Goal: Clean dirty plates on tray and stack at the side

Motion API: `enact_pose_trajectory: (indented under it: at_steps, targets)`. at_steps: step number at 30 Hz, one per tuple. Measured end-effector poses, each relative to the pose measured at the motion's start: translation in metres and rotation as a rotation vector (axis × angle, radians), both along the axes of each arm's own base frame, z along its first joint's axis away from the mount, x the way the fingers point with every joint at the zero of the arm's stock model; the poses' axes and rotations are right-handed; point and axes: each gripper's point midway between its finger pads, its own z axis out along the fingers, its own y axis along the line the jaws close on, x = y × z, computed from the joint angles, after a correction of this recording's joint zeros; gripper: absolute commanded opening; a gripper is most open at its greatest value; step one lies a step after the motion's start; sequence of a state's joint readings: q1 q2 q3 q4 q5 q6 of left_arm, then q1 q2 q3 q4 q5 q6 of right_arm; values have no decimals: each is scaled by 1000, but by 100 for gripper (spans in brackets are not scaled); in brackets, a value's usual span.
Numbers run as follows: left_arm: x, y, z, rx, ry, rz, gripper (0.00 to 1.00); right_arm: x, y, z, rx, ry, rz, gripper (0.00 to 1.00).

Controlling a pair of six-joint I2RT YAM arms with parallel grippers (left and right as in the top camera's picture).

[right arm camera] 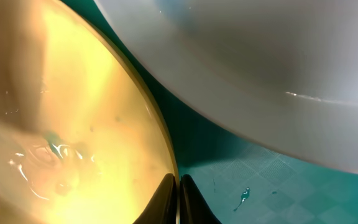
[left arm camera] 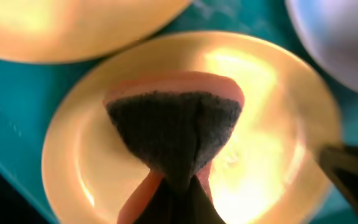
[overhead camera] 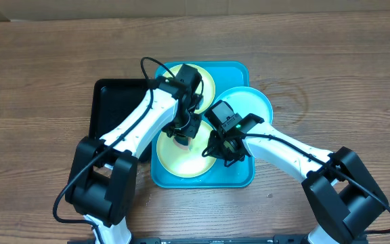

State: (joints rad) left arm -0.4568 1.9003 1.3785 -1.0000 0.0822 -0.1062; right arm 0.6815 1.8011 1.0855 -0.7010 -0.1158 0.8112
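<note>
Wooden bench (overhead camera: 39, 61) seen from overhead: turquoise tray (overhead camera: 239, 177) in the middle, black tray (overhead camera: 117, 102) touching its left side. All three plates are on the tray: back plate (overhead camera: 207, 80), blue plate (overhead camera: 252, 103) overhanging the right rim, front plate (overhead camera: 181, 161). Left tool (overhead camera: 181, 135) is over the front plate, right tool (overhead camera: 217, 150) at that plate's right edge. Left wrist: the tool is clenched on a sponge (left arm camera: 176, 124), dark scouring face up on the front plate (left arm camera: 278, 124). Right wrist: right tool (right arm camera: 178, 193) clenched, apparently pinching the front plate's (right arm camera: 73, 124) thin rim, with the blue plate (right arm camera: 260, 62) just above and wet tray floor (right arm camera: 260, 180) beside it. Plates look light, stiff and glossy, so probably slippery when wet and prone to sliding under scrubbing. The raised rim is the place to grip, with a firm pinch.
</note>
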Motion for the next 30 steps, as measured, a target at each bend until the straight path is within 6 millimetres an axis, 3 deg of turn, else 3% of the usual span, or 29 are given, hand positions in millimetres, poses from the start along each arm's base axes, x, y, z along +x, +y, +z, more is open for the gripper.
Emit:
enact_pose_trajectory:
  at_steps: [7,15,21,26,30]
  targets:
    - [-1,16,-38,61,-56,26,4,0,0,0,1,0,0,4]
    - [-8,10,-39,-4,-39,20,4,0,0,0,0,0,0,4]
    - [-27,-4,-30,-113,78,5,4,0,0,0,0,1,0,4]
    - [-10,-10,-8,-183,58,29,4,0,0,0,1,1,0,4]
    - [-3,-3,8,-189,23,49,4,0,0,0,0,0,0,4]
